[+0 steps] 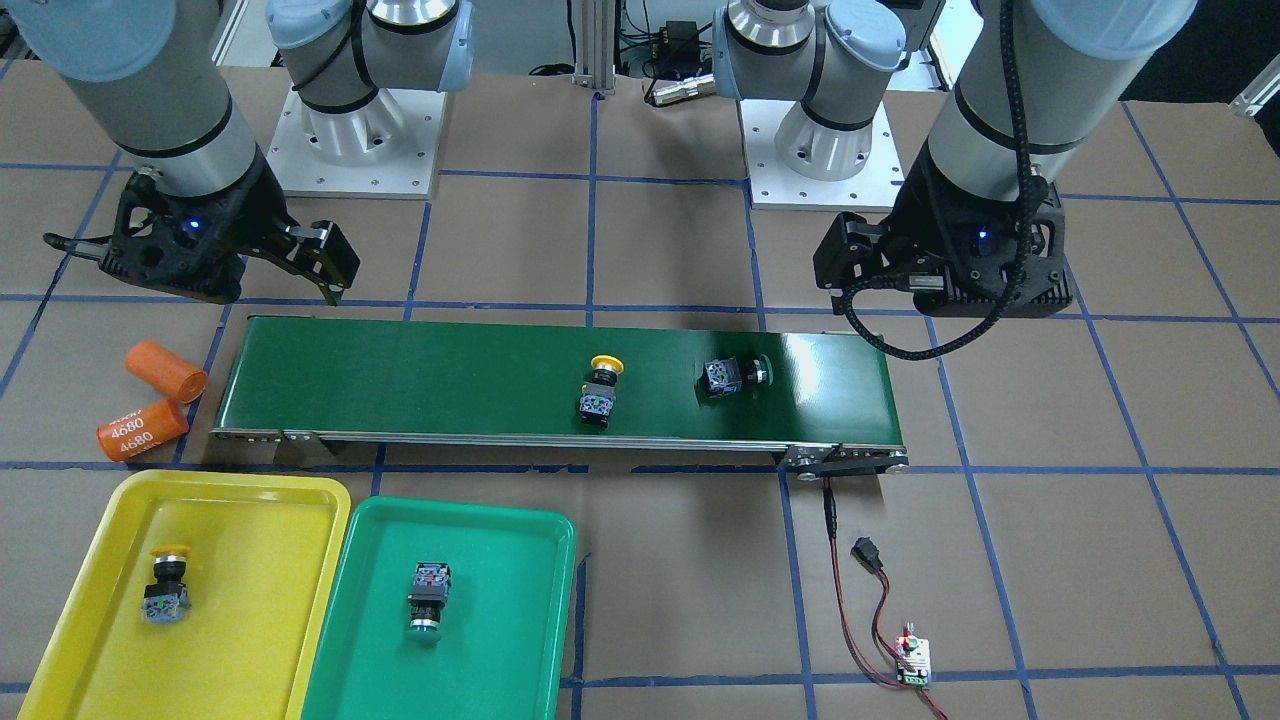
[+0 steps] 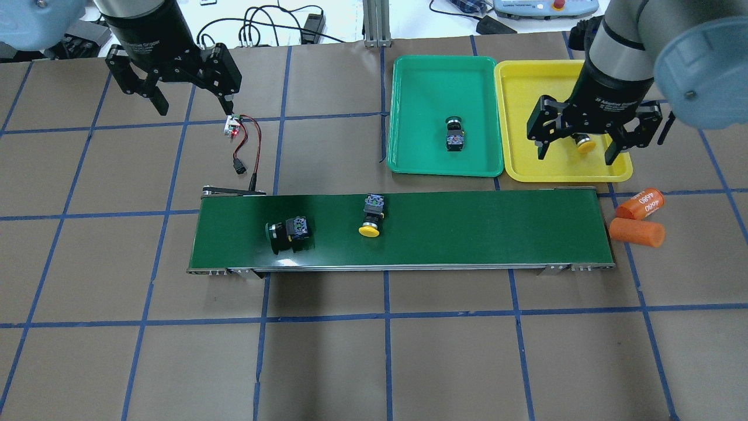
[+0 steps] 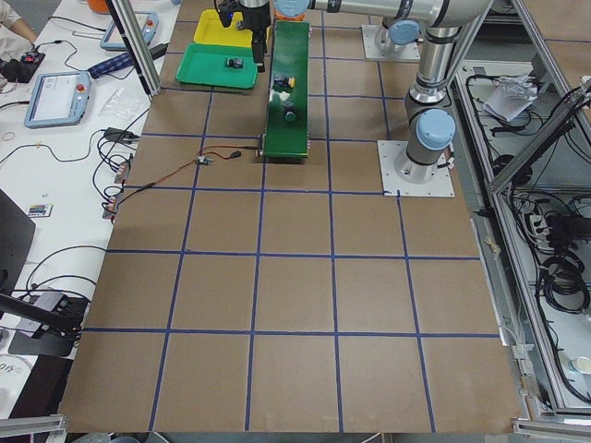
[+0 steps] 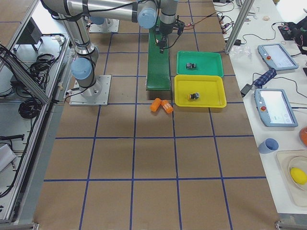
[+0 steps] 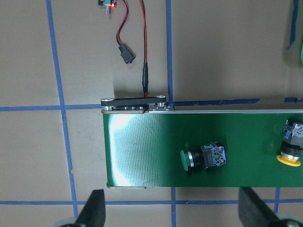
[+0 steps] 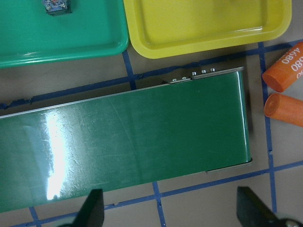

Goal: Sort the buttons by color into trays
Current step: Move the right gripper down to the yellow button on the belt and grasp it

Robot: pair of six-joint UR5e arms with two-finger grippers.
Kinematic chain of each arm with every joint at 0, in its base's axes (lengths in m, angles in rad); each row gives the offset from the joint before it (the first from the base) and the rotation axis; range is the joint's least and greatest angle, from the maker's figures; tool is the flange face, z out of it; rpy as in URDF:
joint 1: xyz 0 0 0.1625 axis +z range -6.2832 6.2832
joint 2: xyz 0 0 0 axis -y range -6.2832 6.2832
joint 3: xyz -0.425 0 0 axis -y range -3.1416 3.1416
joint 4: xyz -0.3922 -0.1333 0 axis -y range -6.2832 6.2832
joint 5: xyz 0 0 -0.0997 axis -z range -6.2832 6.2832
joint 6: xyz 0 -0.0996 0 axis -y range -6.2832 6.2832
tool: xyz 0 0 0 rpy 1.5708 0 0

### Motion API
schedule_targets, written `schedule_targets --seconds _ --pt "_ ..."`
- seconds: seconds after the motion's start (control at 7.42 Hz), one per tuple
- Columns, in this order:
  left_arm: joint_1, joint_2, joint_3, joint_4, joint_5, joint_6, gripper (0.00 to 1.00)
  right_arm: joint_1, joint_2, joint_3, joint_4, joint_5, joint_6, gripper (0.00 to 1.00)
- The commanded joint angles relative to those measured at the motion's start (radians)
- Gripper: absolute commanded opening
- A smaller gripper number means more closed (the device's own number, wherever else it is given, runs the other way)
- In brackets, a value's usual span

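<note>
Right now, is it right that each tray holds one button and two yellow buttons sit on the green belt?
Not quite. The belt carries one yellow button and one green button, not two yellow; the overhead exterior view shows it. The green tray and yellow tray do hold one button each.

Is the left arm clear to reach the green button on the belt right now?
Probably yes: the left gripper is open and empty, and the green button lies uncovered on the conveyor belt.

belt (image 2: 467, 228): glossy, glare | yellow tray (image 2: 520, 105), green tray (image 2: 421, 105): smooth shiny plastic | table cover (image 2: 350, 362): matt brown
</note>
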Motion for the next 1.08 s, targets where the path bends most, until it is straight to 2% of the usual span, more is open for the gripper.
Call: schedule_targets --seconds 0.0,0.27,0.4,0.54,0.94 --pt "0.010 -0.002 0.002 0.001 -0.008 -0.002 1.00 0.072 0.025 0.031 -0.071 -0.001 0.069 1.00" --pt "0.013 0.000 0.003 0.009 -0.008 -0.002 1.00 0.106 0.057 0.045 -0.097 0.002 0.086 1.00" --pt "0.012 -0.003 0.005 0.010 -0.008 -0.002 1.00 0.121 0.098 0.052 -0.141 0.053 0.098 1.00" --pt "0.013 -0.009 0.005 0.018 -0.008 -0.002 1.00 0.149 0.111 0.052 -0.160 0.065 0.195 1.00" --pt "0.012 -0.005 0.007 0.021 -0.008 -0.002 1.00 0.232 0.161 0.075 -0.279 0.063 0.253 1.00"
